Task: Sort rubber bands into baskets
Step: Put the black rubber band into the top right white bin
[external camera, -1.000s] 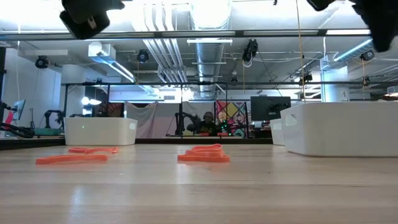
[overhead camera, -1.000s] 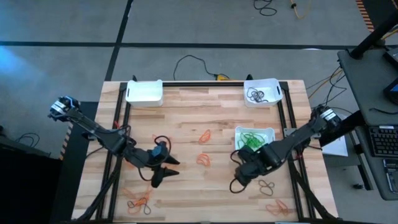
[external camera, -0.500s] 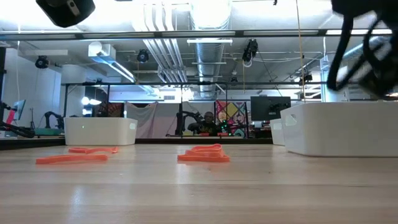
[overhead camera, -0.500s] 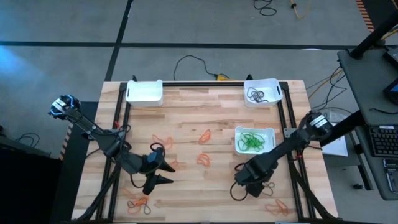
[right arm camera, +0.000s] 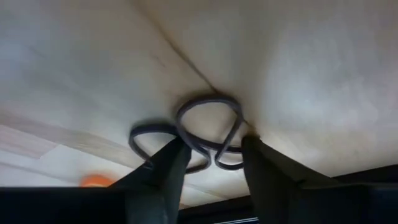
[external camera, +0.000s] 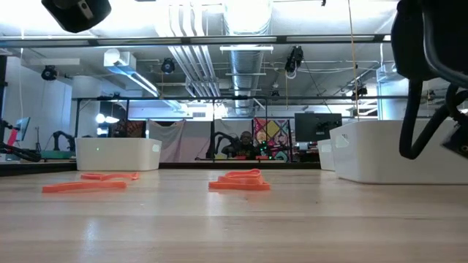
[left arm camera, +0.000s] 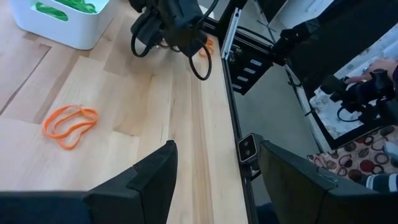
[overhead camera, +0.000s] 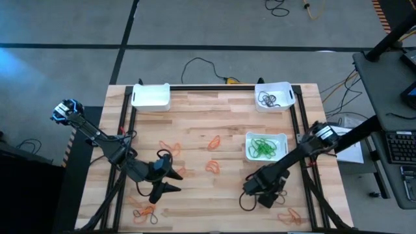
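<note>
On the wooden table (overhead camera: 195, 117), three white baskets sit apart: an empty-looking one (overhead camera: 151, 96) at the far left corner, one holding dark bands (overhead camera: 273, 95) at the far right corner, and one holding green bands (overhead camera: 265, 145) nearer the right edge. The left arm reaches in from the left side, and its gripper (overhead camera: 170, 181) hangs above the table's near-left part with its fingers spread and nothing between them. The right arm comes in from the right, its gripper (overhead camera: 270, 193) low over the near-right part, just short of the green basket. In the right wrist view its two fingers (right arm camera: 163, 168) stand parted on either side of a tangle of dark rubber bands (right arm camera: 198, 132) lying on the wood; whether they touch it I cannot tell. Orange rubber bands (overhead camera: 214, 142) lie scattered around the table's middle, with more orange and dark bands (overhead camera: 144, 212) near the front-left edge.
</note>
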